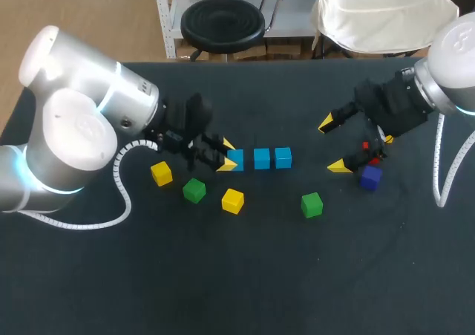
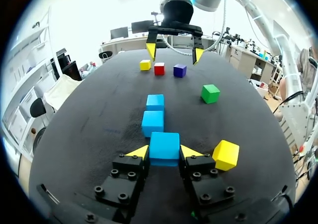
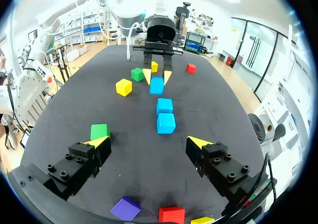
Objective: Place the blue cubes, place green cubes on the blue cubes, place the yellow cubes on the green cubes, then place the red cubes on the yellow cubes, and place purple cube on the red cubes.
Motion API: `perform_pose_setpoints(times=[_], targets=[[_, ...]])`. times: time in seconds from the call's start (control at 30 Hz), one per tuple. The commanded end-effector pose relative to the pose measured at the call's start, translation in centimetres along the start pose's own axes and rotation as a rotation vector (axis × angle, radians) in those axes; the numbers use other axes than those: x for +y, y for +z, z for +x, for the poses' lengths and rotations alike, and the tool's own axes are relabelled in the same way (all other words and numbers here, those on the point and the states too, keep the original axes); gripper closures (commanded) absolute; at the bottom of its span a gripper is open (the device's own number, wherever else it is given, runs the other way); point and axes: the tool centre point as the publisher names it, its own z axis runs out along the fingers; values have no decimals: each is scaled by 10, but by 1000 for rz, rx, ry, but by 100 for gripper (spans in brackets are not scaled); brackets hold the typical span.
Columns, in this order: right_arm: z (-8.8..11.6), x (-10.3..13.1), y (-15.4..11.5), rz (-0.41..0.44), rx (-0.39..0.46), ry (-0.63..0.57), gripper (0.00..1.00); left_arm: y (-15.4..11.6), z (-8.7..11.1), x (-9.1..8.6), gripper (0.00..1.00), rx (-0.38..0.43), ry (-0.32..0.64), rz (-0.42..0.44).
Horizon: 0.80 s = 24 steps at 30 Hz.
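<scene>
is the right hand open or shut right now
Open: on the right hand the yellow fingertips stand wide apart, nothing between them.

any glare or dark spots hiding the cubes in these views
Head view: strong glare on the left arm's white shell; the purple cube reads dark against the black table. Left wrist view: the blue cube between the left gripper's fingers is evenly lit, no glare. Right wrist view: the green cube beside the right gripper is evenly lit too.

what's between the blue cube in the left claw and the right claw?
A middle blue cube and an end blue cube, then bare tabletop up to the open right claw. The head view shows it.
</scene>
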Motion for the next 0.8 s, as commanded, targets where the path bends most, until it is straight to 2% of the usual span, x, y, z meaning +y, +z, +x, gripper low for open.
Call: perform_pose_setpoints(times=[0.03,0.8], targets=[[0,0,0,0,-2,-1,0,0,0,-5,100,2,2,-1],[0,0,0,0,-2,-1,0,14,-5,-2,100,17,5,15]])
